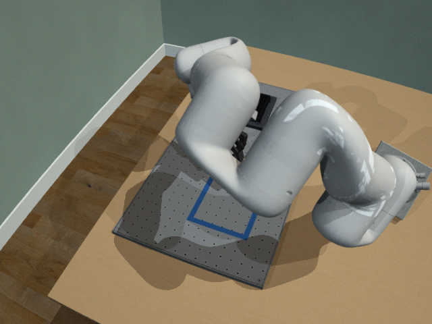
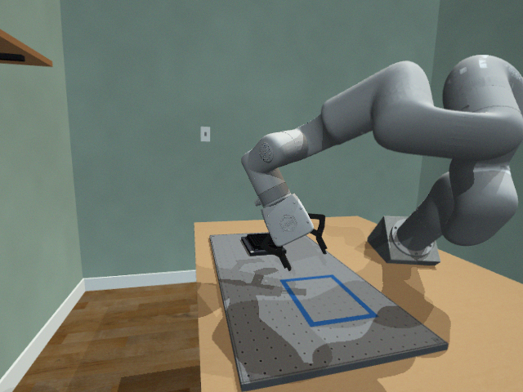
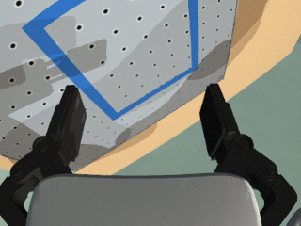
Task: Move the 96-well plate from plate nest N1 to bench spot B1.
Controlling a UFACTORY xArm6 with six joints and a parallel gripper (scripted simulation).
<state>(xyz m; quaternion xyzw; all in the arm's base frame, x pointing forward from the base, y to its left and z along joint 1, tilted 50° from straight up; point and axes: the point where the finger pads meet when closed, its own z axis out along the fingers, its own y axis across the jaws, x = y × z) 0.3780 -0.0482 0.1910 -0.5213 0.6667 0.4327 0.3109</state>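
Observation:
The black 96-well plate (image 2: 256,242) (image 1: 263,109) sits in the dark plate nest at the far end of the grey perforated deck (image 2: 312,312); the arm hides most of it in the top and exterior views. The blue taped outline (image 2: 328,299) lies in the middle of the deck and is empty; it also shows in the top view (image 1: 221,212) and the wrist view (image 3: 119,38). My gripper (image 2: 305,255) is open and empty. It hangs tilted above the deck between the nest and the outline, apart from the plate. In the wrist view my fingers frame a corner of the outline.
The deck rests on a tan bench (image 2: 464,304). The arm's base (image 2: 405,247) stands on a grey mount at the bench's right. The arm's large links reach over the deck. A wooden shelf (image 2: 20,52) is high on the left wall.

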